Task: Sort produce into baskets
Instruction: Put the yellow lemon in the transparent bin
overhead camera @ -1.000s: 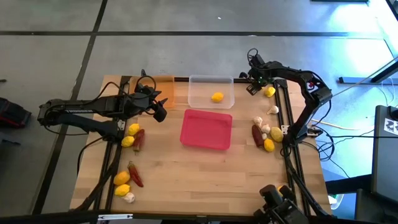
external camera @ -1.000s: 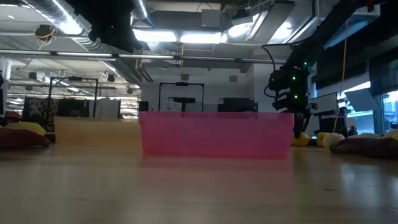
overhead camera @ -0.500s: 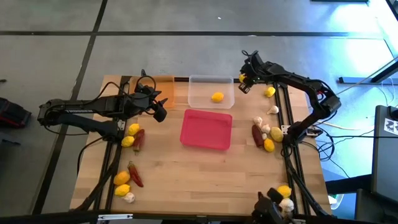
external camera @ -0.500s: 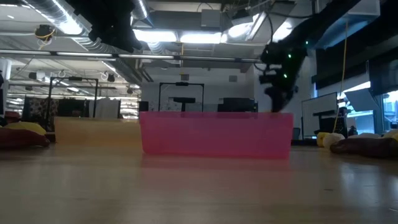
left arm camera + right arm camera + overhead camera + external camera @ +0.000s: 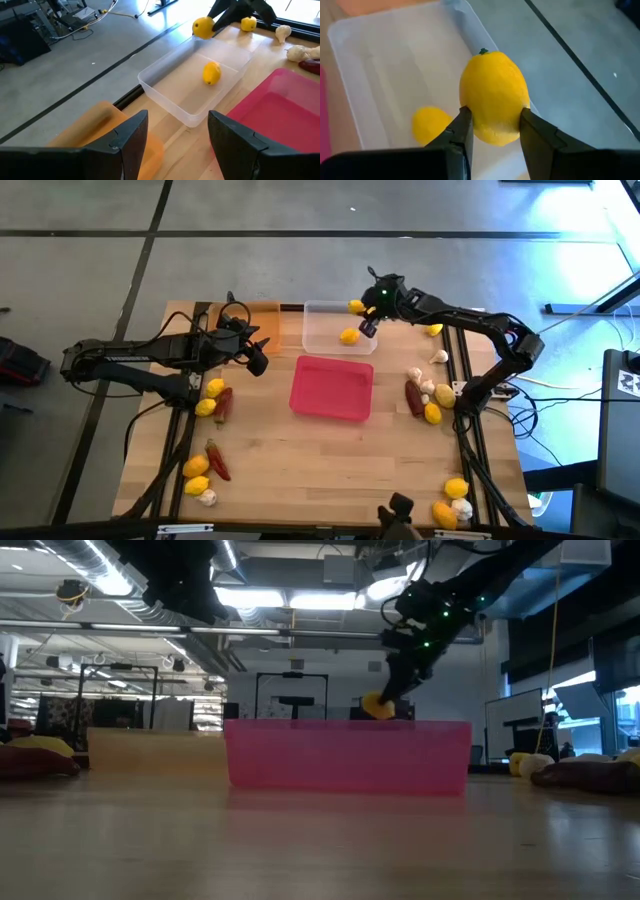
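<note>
Over the table's left side the left gripper (image 5: 262,366) hangs with fingers spread, empty; further right, the right gripper (image 5: 360,314) pinches a yellow oval lemon (image 5: 494,96) above the clear plastic tray (image 5: 318,315), where another lemon (image 5: 348,336) lies.

Even light from above on my counter (image 5: 300,470), bluish glare at the right edge, low view dim and backlit by ceiling lamps (image 5: 290,600), my near fingers (image 5: 130,140) blurred

table (image 5: 300,460): pale wood, matt grain | clear tray (image 5: 325,315): translucent plastic, smooth | pink tray (image 5: 330,390): glossy plastic | held lemon (image 5: 494,97): dimpled, slightly shiny skin | right gripper (image 5: 492,132) fingers (image 5: 462,135): dark matt plastic
</note>
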